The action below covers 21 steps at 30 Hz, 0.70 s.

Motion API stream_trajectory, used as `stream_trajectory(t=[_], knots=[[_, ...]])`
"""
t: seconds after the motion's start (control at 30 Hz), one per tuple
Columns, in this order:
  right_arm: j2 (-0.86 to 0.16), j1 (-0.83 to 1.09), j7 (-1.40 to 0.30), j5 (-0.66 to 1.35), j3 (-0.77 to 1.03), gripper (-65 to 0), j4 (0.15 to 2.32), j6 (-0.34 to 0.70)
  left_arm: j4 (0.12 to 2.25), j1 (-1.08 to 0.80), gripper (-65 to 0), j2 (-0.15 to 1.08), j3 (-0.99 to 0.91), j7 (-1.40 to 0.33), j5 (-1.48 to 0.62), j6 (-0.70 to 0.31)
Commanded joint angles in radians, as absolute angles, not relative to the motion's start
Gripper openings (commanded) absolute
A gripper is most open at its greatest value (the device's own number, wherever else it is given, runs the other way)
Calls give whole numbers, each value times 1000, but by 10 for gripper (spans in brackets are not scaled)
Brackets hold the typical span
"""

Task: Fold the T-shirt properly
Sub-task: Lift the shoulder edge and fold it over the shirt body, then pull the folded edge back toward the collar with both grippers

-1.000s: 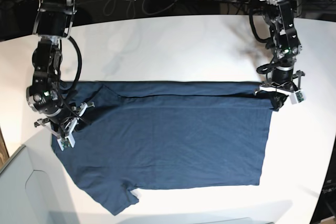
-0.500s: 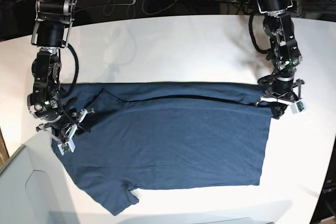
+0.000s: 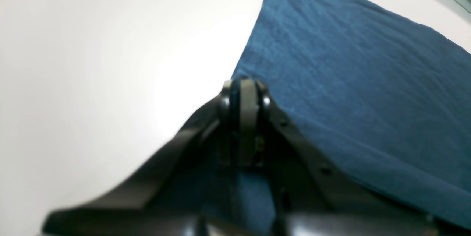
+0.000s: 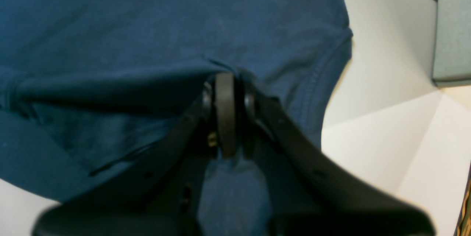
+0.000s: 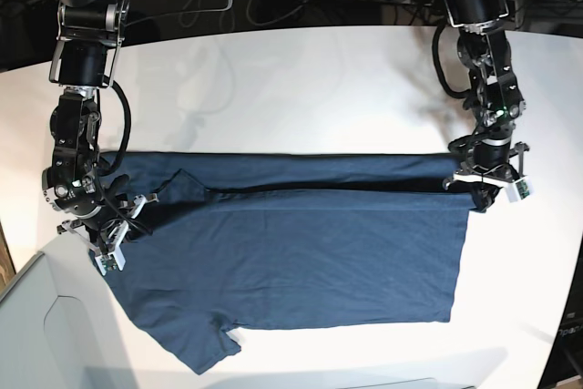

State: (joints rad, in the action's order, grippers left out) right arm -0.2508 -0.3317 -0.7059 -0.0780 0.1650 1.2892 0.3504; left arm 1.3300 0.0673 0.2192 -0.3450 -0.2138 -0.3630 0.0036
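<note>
Both folded edges have slid farther from me; left end effector (image 5: 480,190) and right end effector (image 5: 117,225) each clamp the T-shirt (image 5: 301,261).

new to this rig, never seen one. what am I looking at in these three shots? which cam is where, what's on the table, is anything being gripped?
It is a robot with two arms over a white table. The base picture looks down from above on the whole scene; the other two come from cameras mounted at each arm's wrist, looking along its gripper.

On the table lies a dark blue T-shirt, spread out, with its far edge partly folded over toward the camera.

The left gripper, on the right side of the base view, is shut on the T-shirt's edge at the hem end; its wrist view shows cloth pinched between the jaws. The right gripper, on the left side of the base view, is shut on the T-shirt near a sleeve.

A grey-edged panel sits at the near corner.
</note>
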Motion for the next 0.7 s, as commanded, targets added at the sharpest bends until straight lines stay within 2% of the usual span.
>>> stream_trajectory(t=[0.0, 0.03, 0.1, 0.2, 0.27, 0.33, 0.4, 0.53, 0.67], knots=[[-262, -355, -687, -74, 168, -648, 1307, 355, 1345, 88, -650, 234, -348, -188, -366, 2], [-262, -355, -687, -74, 168, -646, 1307, 355, 1345, 88, -650, 234, -348, -188, -366, 5], [-262, -355, -688, -74, 168, -607, 1307, 355, 1345, 88, -589, 234, -348, -194, -366, 7], [-262, -354, -705, -74, 168, -464, 1314, 355, 1351, 88, -469, 234, -352, -246, -367, 7], [-262, -354, -705, -73, 168, -372, 1316, 355, 1359, 88, -425, 234, -354, -251, -371, 4], [-262, -354, -704, -73, 173, -306, 1328, 355, 1376, 88, -389, 234, -354, -251, -372, 4], [-263, -349, -710, -73, 174, -281, 1365, 355, 1412, 81, -363, 234, -355, -254, -372, 5], [-266, -298, -711, -73, 177, -281, 1457, 355, 1465, 28, -311, 226, -417, -259, -374, 4], [-263, -216, -711, -73, 200, -281, 1534, 355, 1392, 2, -299, 225, -430, -251, -375, 1]])
